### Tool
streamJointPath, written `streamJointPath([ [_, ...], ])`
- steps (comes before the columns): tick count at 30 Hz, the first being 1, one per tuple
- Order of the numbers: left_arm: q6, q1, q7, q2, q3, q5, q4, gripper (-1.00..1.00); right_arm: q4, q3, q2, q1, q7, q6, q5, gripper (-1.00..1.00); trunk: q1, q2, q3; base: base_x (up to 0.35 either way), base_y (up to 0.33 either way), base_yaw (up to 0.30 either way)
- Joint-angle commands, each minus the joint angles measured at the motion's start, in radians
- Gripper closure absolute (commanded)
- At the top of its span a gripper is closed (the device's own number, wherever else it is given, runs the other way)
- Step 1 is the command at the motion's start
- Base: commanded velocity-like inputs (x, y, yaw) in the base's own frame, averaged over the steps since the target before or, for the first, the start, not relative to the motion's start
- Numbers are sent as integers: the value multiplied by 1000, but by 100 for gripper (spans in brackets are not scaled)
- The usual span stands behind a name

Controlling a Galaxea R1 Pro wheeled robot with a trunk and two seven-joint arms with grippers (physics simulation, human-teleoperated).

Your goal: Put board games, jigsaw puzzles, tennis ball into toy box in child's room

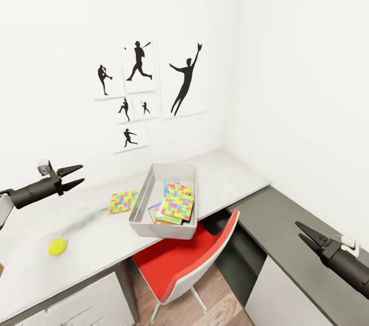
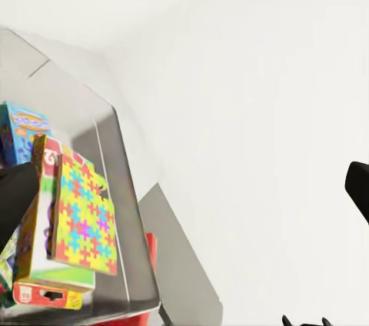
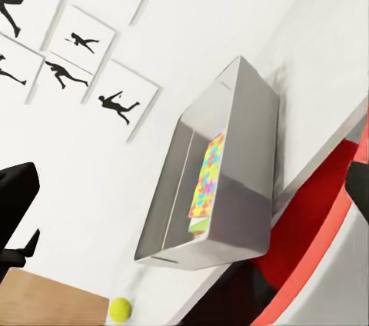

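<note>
The table (image 1: 72,244) carries the remaining toys toward its back and middle, within reach of both arms. The toy box (image 1: 154,187) overhangs the front edge above a red chair (image 1: 179,264), probably drawn close for loading. Inside it, board games (image 2: 34,211) lie stacked under one puzzle (image 1: 178,201); a second puzzle (image 1: 124,201) lies flat on the table just beside the box. The ball (image 1: 57,247) rests nearer the edge, well apart. The left gripper (image 1: 77,176) hovers empty, jaws wide open; the right gripper (image 1: 303,231), also empty and wide open, hangs over the side unit (image 1: 287,213).
</note>
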Motion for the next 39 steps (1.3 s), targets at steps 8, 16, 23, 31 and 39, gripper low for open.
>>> streamJointPath([
  [8,6,-1,-1,-1,0,3,1,-100,-1,18,0,-1,0,4,5,-100,1,-2,3,-138,206,238],
  [16,6,-1,-1,-2,0,3,1,-100,-1,45,0,-1,-2,2,9,-100,1,-2,8,-135,94,239],
  [23,5,-1,-1,-3,0,3,1,-100,-1,46,0,-1,-3,2,11,-100,1,-2,12,-34,37,239],
  [31,5,-1,-1,-5,-23,3,-1,-100,-1,47,0,-1,-3,1,12,-100,1,-2,17,-2,12,239],
  [39,4,-1,-1,-5,-40,3,-1,-100,-1,70,0,-1,-4,0,13,-100,1,-2,22,0,205,239],
])
